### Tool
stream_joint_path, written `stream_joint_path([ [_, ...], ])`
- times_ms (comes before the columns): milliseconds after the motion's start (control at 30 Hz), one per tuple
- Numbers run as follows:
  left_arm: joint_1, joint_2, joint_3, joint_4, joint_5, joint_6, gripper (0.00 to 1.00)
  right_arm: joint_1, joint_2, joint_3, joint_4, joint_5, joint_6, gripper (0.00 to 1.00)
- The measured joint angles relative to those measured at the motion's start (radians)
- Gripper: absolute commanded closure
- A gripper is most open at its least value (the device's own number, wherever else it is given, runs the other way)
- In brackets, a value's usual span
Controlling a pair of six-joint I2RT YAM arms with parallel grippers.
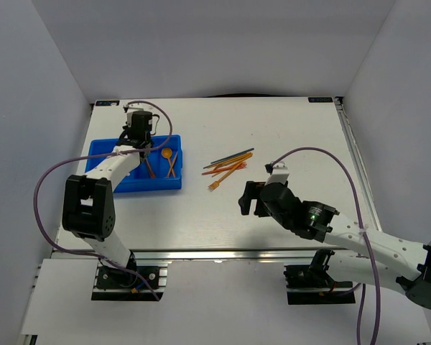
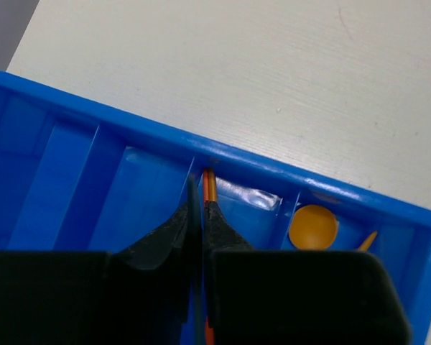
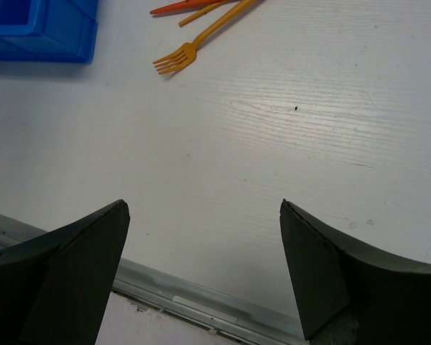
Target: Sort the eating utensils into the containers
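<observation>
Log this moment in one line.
left gripper narrow around dark stick in blue tray | right gripper open, empty | loose utensils on table

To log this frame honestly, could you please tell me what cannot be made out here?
Left wrist: dark utensil runs between the left fingers; its type and whether it is gripped, unclear.
Top view: loose utensils too small to count; left arm covers part of the blue tray.
Right wrist: top edge crops the loose utensils beyond the orange fork.
</observation>
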Motion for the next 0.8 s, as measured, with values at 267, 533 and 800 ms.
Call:
stream_joint_path([
  [267, 0.000, -0.018, -0.034, -0.004, -0.002, 0.012, 0.47, -0.003, 0.015, 0.000, 0.006, 0.000, -0.003, 0.11],
  [533, -0.014, -0.089, -0.048, -0.017, 0.017, 0.001, 0.02, -0.005, 0.015, 0.000, 0.003, 0.005, -0.005, 0.11],
  [800, -0.276, -0.041, 0.079, -0.083, 0.135, 0.003, 0.10, -0.037, 0.009, 0.011, -0.093, 0.051, 0.056, 0.11],
])
